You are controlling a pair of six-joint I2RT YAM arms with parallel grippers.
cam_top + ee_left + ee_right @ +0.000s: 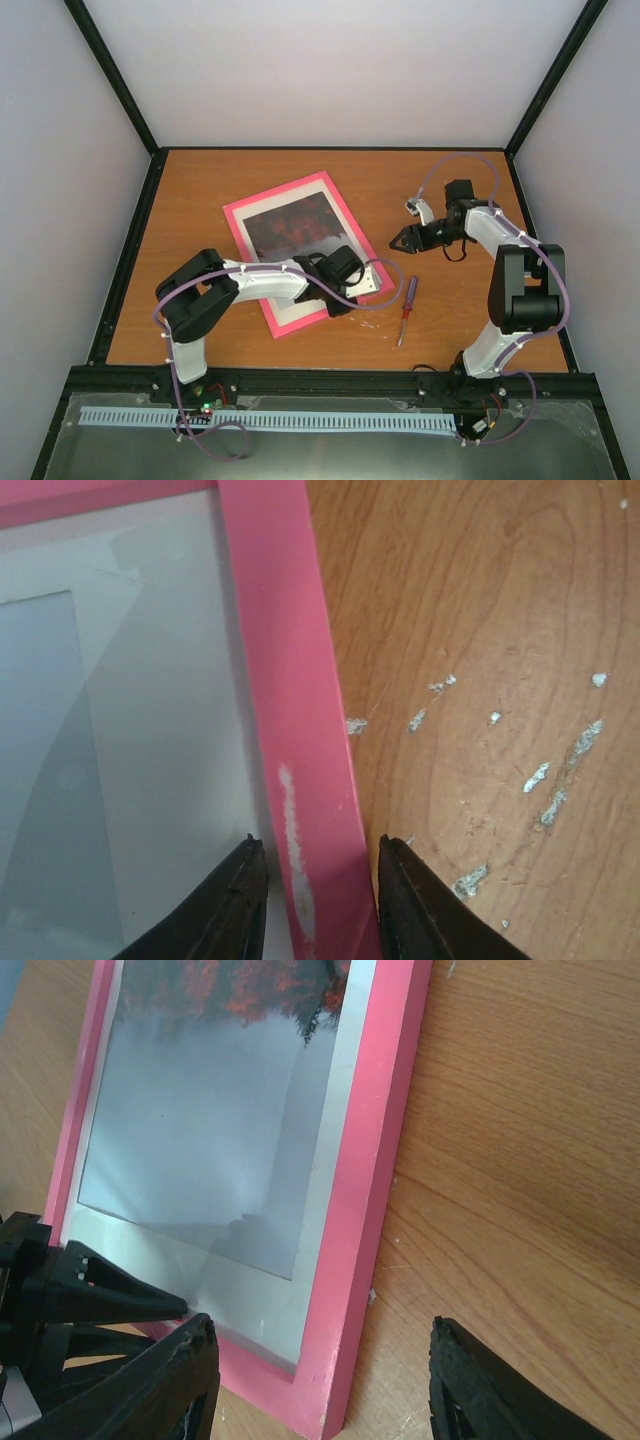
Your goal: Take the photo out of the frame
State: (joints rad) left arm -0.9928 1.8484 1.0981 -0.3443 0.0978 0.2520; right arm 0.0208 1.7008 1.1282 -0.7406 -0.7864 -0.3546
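The pink frame [275, 191] lies flat on the table, glass side up. The photo [290, 225] sits inside it behind a white mat, dark red and black at the far end, pale grey at the near end. My left gripper [335, 302] is at the frame's near short edge. In the left wrist view it [320, 845] is open, its jaws astride the pink border [290, 680], one over the glass and one over the table. My right gripper [405, 240] is open and empty, right of the frame. The right wrist view shows the gripper [320, 1335], the frame's near right corner [370, 1160] and the photo [200, 1140].
A small red-handled screwdriver [407, 305] lies on the wooden table [470, 330] right of the frame, near the front. Black rails and pale walls enclose the table. The left gripper's black fingers [90, 1285] show at the frame's near edge in the right wrist view.
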